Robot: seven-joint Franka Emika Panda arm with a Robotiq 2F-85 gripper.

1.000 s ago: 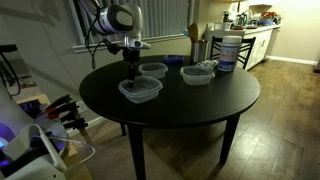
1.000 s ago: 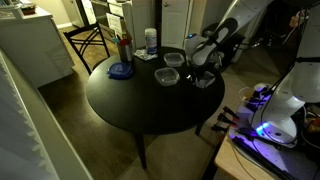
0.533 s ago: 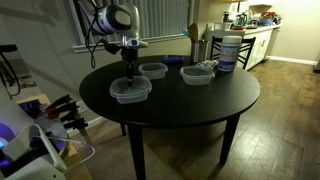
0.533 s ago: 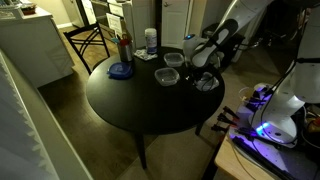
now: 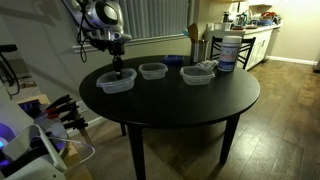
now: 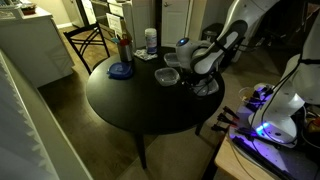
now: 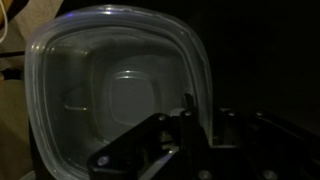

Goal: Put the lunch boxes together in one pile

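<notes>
Clamped shut with the gripper (image 5: 117,71) on the rim of one lunch box, the gripped box (image 5: 115,83), directly beneath the fingers in an exterior view. In the wrist view, looking down past the gripper (image 7: 190,122): pinched tight on one side wall of the gripped box (image 7: 110,90), with the clear, rounded hollow spreading away from the fingers across most of the picture. Cannot tell whether lifted clear of the table (image 5: 190,105) or resting on it; close to the table's edge either way. Just to one side of the gripper, apart from it and from the gripped box, a second box (image 5: 152,71). Beyond that, farther from the gripper, a third box (image 5: 198,74). Not stacked, any of the three: set out in a loose row leading away from the gripper, with gaps between. Farthest from the gripper along that row, a tub (image 5: 228,50), white with a blue label, upright just past the third box. In an exterior view, well apart from the gripper across the table, a flat blue dish (image 6: 121,70).
</notes>
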